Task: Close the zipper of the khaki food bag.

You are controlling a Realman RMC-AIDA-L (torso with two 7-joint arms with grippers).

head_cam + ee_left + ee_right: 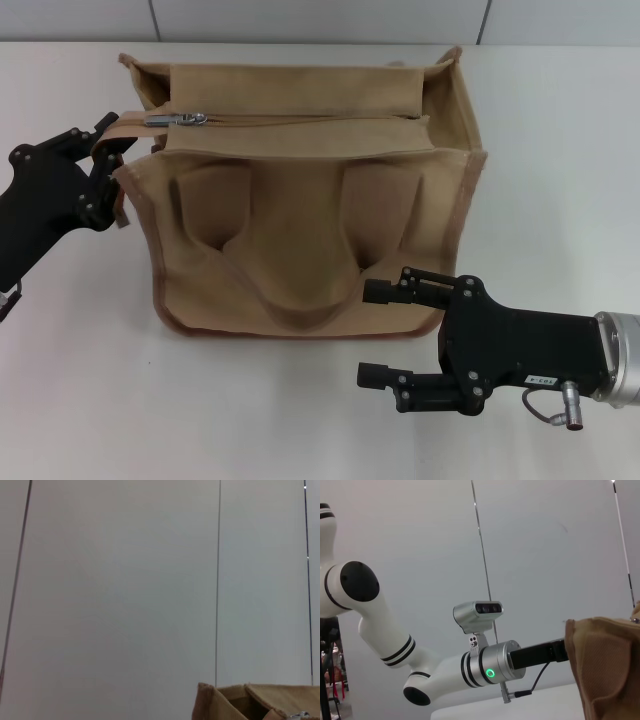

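The khaki food bag [300,230] stands in the middle of the white table, its front pockets and a loop handle facing me. The zipper [310,119] runs as a thin shut line across the top panel. Its silver pull tab [176,119] lies at the bag's left end. My left gripper [112,170] is at the bag's left end wall, fingers nearly closed, just below the pull tab. My right gripper [372,333] is open and empty in front of the bag's lower right corner. A bag corner shows in the left wrist view [240,702] and in the right wrist view [605,670].
The white table [560,150] spreads around the bag on every side. A pale panelled wall [125,580] stands behind it. The right wrist view shows my left arm [485,670] reaching to the bag's end.
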